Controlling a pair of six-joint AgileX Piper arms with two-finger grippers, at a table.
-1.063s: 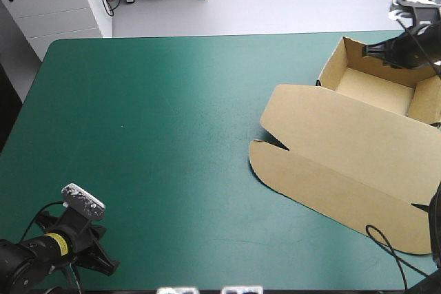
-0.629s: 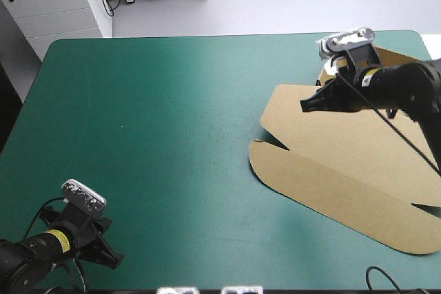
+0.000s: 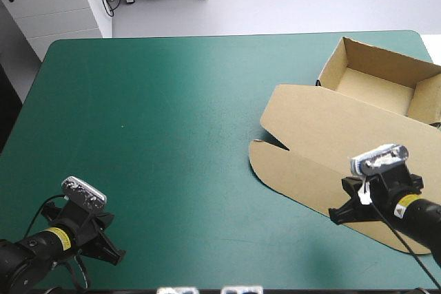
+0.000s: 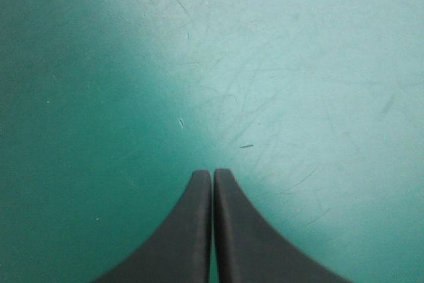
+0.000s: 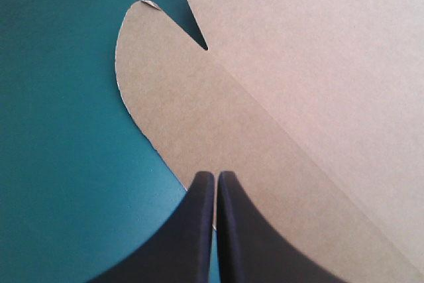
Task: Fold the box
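Observation:
The brown box (image 3: 331, 142) lies at the table's right side as an open tray (image 3: 379, 84) with walls raised and the lid flat toward the front. My right gripper (image 3: 335, 215) is shut and low over the lid's rounded front flap (image 5: 199, 117); its tips (image 5: 215, 174) sit near the flap's near edge and hold nothing. A notch (image 5: 199, 41) between flap and lid lies ahead of them. At the front left corner my left gripper (image 3: 117, 258) is shut over bare teal-green cover (image 4: 265, 64), far from the box, with its tip (image 4: 212, 171) pointing steeply down at the table.
The teal-green cover (image 3: 172, 122) spans the table's middle and left. The tray's far wall stands close to the table's right far corner. Both grippers are near the table's front edge.
My right arm has swung from the tray at the far right, across the lid, down to the lid's front flap. The left gripper has hardly shifted. The box has not moved.

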